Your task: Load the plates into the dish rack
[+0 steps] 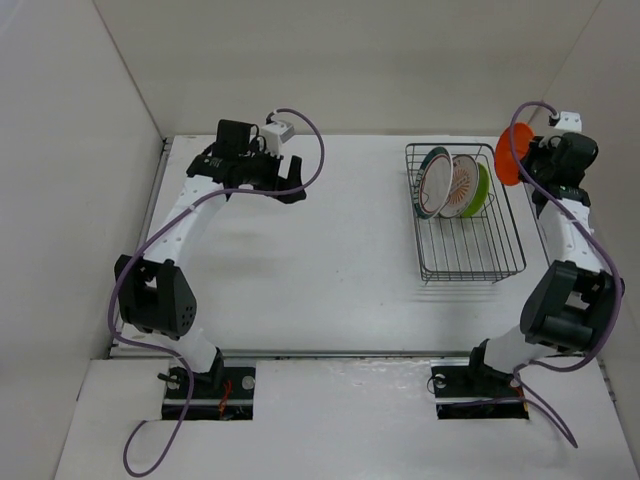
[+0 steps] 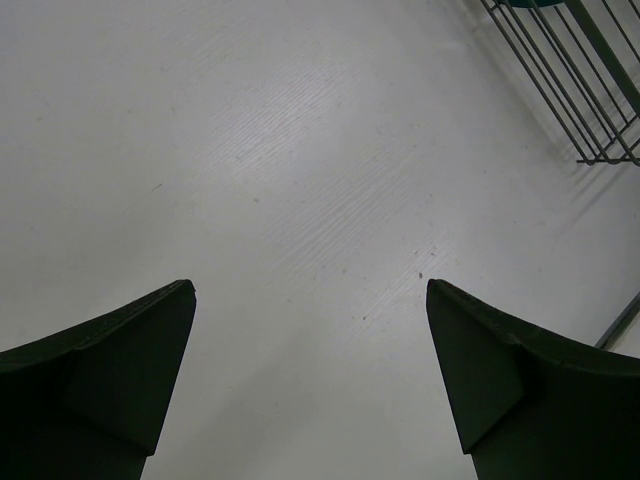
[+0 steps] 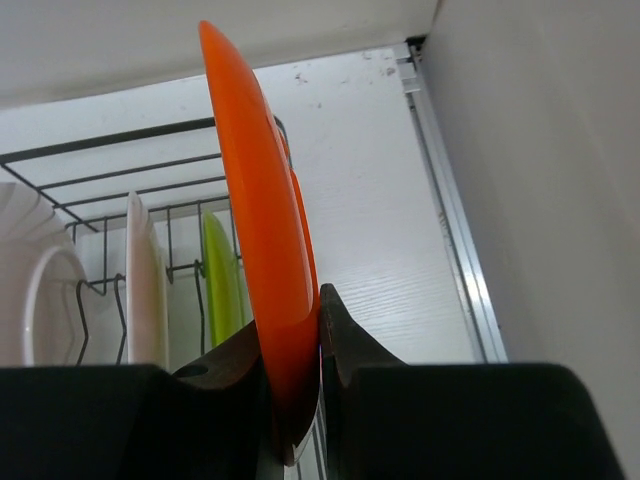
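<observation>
Orange plate [image 1: 511, 155]: plain bright orange, no pattern. Lime green plate [image 1: 484, 190]: plain lime. Teal-rimmed plate [image 1: 432, 182]: white, dark teal rim. Patterned plate [image 1: 462, 186]: white, orange pattern. Dish rack [image 1: 470, 262]: dark wire. Surface [image 1: 330, 250]: white, faint grain. Right fingers [image 3: 365, 355], left fingers [image 2: 110, 370]: black. Arm links [image 1: 180, 230]: white, joints black. Cables [image 1: 321, 148]: purple.

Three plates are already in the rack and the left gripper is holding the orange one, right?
No, the right gripper holds the orange plate, clear in the right wrist view; the left gripper is open and empty. Three plates do stand in the dish rack.
</observation>
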You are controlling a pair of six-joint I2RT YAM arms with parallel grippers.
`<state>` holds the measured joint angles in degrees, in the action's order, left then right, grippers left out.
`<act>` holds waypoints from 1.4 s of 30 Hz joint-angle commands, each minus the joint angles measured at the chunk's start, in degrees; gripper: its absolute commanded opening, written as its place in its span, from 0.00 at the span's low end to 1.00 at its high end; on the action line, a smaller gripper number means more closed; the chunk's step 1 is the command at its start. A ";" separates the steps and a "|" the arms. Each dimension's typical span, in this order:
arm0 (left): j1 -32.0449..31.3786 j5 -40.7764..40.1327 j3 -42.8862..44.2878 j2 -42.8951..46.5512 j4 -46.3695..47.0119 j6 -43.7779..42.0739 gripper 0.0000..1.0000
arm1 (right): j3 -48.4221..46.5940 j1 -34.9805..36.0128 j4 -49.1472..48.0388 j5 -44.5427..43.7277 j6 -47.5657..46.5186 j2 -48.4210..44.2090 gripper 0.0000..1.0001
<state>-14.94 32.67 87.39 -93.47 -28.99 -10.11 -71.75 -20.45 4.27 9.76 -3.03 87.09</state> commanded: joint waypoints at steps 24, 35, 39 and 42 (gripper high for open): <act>-0.18 1.61 0.50 4.17 1.57 -1.05 1.00 | 1.87 -0.03 -4.19 0.09 -1.63 6.43 0.00; -0.18 2.14 -0.03 4.70 1.57 -1.58 1.00 | 2.40 1.11 -4.71 -1.40 -2.25 8.01 0.03; -0.18 2.14 -0.03 5.32 1.57 -1.58 1.00 | 2.40 2.34 -4.71 -2.20 -2.25 9.15 0.12; -0.18 2.14 -0.56 5.32 1.57 -2.11 1.00 | 2.93 2.34 -4.71 -2.82 -2.25 9.15 0.20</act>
<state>-14.94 33.41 86.96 -91.72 -28.27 -11.07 -69.12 -18.26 2.81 8.82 -4.32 96.14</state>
